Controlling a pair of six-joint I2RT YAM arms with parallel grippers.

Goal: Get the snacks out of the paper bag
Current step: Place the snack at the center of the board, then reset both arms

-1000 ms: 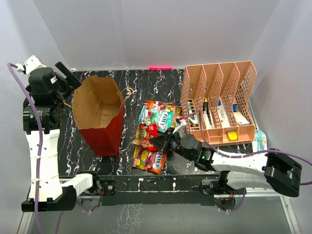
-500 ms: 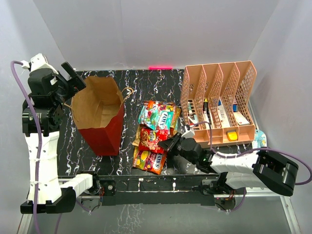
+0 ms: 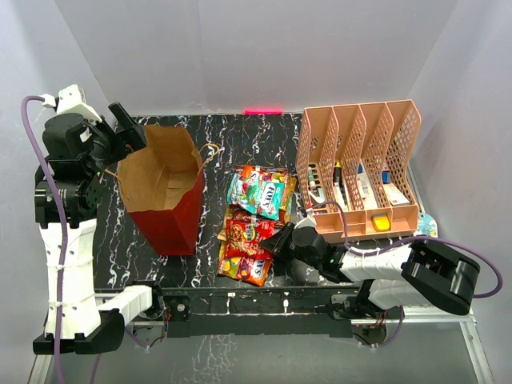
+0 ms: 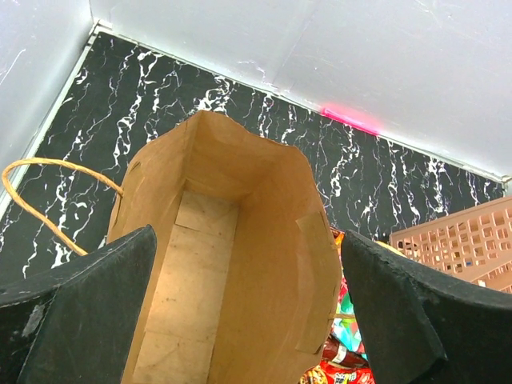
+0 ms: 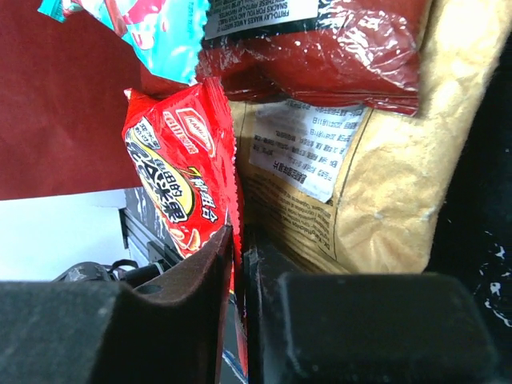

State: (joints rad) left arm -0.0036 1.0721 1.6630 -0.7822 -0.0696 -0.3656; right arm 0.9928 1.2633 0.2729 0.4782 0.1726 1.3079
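Observation:
The paper bag (image 3: 164,188) stands upright at the left, red outside and brown inside. Its inside (image 4: 216,264) shows bare in the left wrist view. My left gripper (image 3: 128,130) is open above the bag's far left rim, with the mouth between its fingers (image 4: 80,312). The snacks (image 3: 256,212) lie in a pile right of the bag. My right gripper (image 3: 276,240) is at the pile's near right side. In the right wrist view its jaws are shut on the edge of a red packet (image 5: 172,184), beside a gold-brown packet (image 5: 384,176) and a teal one (image 5: 160,32).
A pink mesh desk organiser (image 3: 360,168) with pens and stationery stands at the right, close behind my right arm. The bag's cord handle (image 4: 48,200) hangs off its left side. The bag's red wall (image 5: 64,104) is just left of the pile.
My left gripper has moved right, over the bag's rim. My right gripper has shifted slightly nearer and lower at the pile, and the red packet has shifted with it.

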